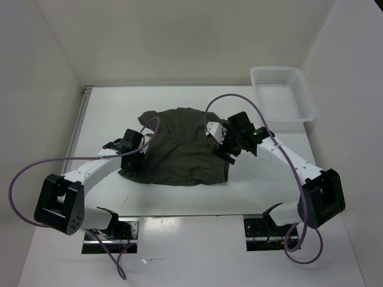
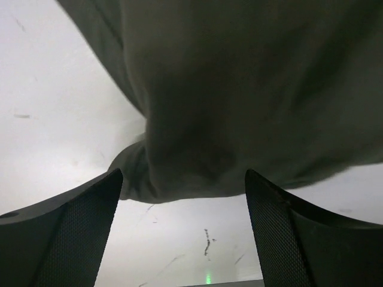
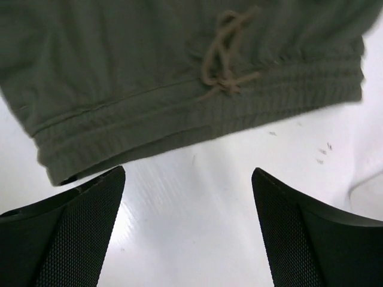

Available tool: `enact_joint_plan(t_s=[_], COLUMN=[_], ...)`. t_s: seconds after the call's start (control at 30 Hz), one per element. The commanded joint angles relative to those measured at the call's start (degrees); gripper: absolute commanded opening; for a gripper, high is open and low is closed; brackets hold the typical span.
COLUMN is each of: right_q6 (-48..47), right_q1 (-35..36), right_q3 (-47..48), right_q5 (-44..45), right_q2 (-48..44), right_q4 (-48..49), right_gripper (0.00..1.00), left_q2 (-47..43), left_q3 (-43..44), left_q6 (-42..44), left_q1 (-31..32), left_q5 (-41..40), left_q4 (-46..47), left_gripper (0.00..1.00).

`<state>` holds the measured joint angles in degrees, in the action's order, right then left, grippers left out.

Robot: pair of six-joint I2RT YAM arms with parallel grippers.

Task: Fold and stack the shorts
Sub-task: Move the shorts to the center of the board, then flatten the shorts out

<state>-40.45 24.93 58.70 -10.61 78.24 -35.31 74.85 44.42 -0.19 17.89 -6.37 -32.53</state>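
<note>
The left gripper (image 2: pixel 181 179) has its jaws spread wide and clamps nothing. A rumpled fold of the shorts (image 2: pixel 239 89) lies just ahead of the tips and fills the upper part of the left wrist view. Whether the cloth touches the tips cannot be told. Bare white table (image 2: pixel 54 89) shows below and to the left of this fold. The right gripper (image 3: pixel 188 173) is likewise wide open and empty, with only table surface between its jaws. The elastic waistband (image 3: pixel 197 119) runs across just beyond its tips and is apart from them. A knotted tan drawstring (image 3: pixel 224 60) lies on the cloth past the waistband, roughly in line with the gap between the jaws. In the top view both grippers are at opposite edges of the garment, the left low at its left edge and the right raised over its right edge. The dark olive shorts lie wrinkled and bunched between them at the middle of the table. A white mesh basket (image 1: pixel 258 89) stands well beyond and to the right of the right gripper, apart from the cloth. Purple cables (image 1: pixel 24 173) loop from both arms, one arcing over the right gripper and part of the shorts.
</note>
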Motion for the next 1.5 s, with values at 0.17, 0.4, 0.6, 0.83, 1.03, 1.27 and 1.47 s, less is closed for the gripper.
enact_joint_plan(t_s=[0.17, 0.4, 0.6, 0.83, 1.03, 1.27, 1.47], right_q6=[-10.6, -9.5, -9.5, -6.3, -5.6, 4.9, 3.0], right_q1=[14.9, 22.0, 22.0, 19.7, 12.3, 1.8, 4.9], right_q3=[-4.6, -10.3, -16.3, -11.5, 9.5, 65.7, 70.3], right_q5=[2.3, 3.5, 9.9, 11.8, 11.8, 17.9, 15.2], right_q2=[-0.4, 3.1, 4.2, 6.8, 13.3, 33.7, 29.2], right_q4=[-4.5, -0.1, 7.3, 15.7, 20.4, 16.1, 9.1], right_gripper=[0.91, 0.87, 0.56, 0.00, 0.00, 0.00, 0.00], left_q2=[1.1, 4.5, 8.3, 10.8, 12.1, 21.6, 15.4], left_q3=[-3.7, -6.5, -7.0, -3.7, 13.8, 61.2, 66.7], left_q6=[0.2, 0.2, 0.2, 0.2, 0.2, 0.2, 0.2], left_q1=[-0.3, -0.3, -0.9, -1.6, -4.4, -11.6, -11.4], left_q5=[-8.8, -7.8, -7.8, -5.1, -10.0, -15.8, -13.8], left_q4=[2.8, 6.1, 6.2, 5.8, 10.8, 10.9, 2.9], left_gripper=[0.97, 0.95, 0.45, 0.00, 0.00, 0.00, 0.00])
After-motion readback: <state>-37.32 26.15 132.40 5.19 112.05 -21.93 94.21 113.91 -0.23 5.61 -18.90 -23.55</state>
